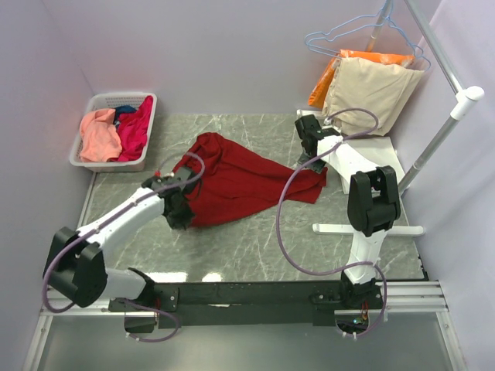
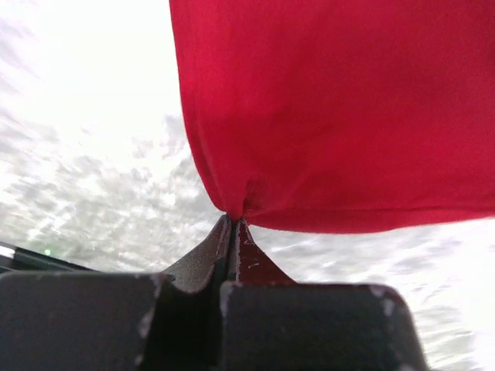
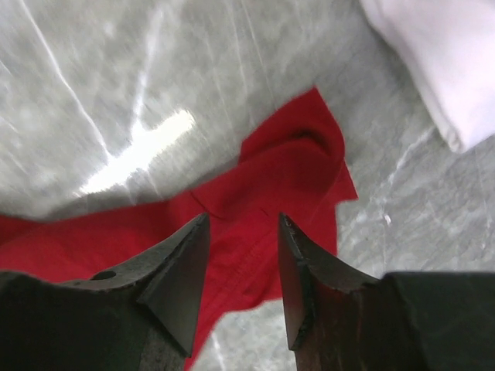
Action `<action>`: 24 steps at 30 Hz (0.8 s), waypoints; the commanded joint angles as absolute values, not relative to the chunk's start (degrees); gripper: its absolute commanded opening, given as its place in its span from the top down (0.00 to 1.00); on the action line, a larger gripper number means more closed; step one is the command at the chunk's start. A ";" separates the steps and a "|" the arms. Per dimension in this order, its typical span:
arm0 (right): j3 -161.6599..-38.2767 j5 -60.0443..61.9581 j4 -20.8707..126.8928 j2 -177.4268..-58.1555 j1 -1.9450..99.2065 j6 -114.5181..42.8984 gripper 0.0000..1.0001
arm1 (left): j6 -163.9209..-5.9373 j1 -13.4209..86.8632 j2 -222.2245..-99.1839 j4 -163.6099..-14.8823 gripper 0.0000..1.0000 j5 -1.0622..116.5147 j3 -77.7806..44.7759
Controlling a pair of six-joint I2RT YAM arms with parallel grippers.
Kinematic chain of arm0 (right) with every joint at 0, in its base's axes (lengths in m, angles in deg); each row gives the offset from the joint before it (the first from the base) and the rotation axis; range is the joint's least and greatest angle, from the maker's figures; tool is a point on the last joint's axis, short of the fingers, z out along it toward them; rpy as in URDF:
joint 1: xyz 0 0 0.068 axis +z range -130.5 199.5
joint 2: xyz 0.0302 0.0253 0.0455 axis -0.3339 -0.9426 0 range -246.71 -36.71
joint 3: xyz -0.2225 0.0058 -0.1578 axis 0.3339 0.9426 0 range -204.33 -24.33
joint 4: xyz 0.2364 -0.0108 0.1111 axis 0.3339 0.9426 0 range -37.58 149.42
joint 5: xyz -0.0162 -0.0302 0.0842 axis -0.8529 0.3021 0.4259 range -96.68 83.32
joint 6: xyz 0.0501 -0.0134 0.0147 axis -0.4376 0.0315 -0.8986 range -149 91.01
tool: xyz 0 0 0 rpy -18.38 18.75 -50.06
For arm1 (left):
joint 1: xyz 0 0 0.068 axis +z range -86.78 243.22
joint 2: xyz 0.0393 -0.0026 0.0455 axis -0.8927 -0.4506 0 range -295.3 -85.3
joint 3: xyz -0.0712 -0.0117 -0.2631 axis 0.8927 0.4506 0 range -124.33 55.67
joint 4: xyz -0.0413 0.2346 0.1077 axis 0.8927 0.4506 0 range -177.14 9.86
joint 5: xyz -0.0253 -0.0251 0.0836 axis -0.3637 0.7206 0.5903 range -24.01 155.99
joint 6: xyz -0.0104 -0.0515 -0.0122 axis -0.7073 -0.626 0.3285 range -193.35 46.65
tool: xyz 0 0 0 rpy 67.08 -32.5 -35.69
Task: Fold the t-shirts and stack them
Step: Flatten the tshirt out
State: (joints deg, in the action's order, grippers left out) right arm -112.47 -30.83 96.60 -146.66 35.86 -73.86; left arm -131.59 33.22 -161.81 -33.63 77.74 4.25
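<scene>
Dark red t-shirt (image 1: 244, 176): You find it spread loosely in the middle of the grey marbled worktop (image 1: 247, 251), crumpled and unfolded. It runs from the left arm's wrist across to a point just under the right arm's wrist.

Left end effector (image 2: 232, 226): Your jaws are pressed together on a pinch of the red cloth at the shirt's near-left edge. In the left wrist view the fabric gathers into small creases where the tips meet and fans out above them. That view's worktop is blurred.

Right end effector (image 3: 244, 222): Your jaws stand apart with nothing between them. They hang over the shirt's right end, and the red cloth shows through the gap. You cannot tell from these views whether the tips touch the fabric.

Cream-white t-shirt (image 3: 448, 62): It lies on the worktop to the right of the red shirt's end, apart from it, with bare marble between the two.

Basket (image 1: 107, 164): You see this white slatted basket at the far-left corner of the worktop, well apart from the red shirt. It holds a salmon-pink t-shirt (image 1: 98, 135) on the left, a magenta t-shirt (image 1: 138, 125) on the right, and a bit of blue t-shirt (image 1: 124, 112) showing between them at the back.

Hanging garments: A beige garment (image 1: 371, 89) and an orange garment (image 1: 363, 56) behind it hang on wire hangers at the far right, beside a slanted rack pole (image 1: 441, 139).
</scene>
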 commanded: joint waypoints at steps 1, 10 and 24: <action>-107.32 -27.35 97.24 -141.57 36.55 -72.33 0.51 | -134.60 33.16 -158.25 -22.73 0.99 92.60 -9.26; -96.24 -25.40 96.80 -133.40 42.69 -68.72 0.48 | -132.60 33.95 -160.88 -18.14 0.99 105.88 -26.85; -87.09 -18.28 95.22 -130.32 53.24 -67.84 0.52 | -123.98 36.24 -168.70 -22.45 0.99 103.52 -34.42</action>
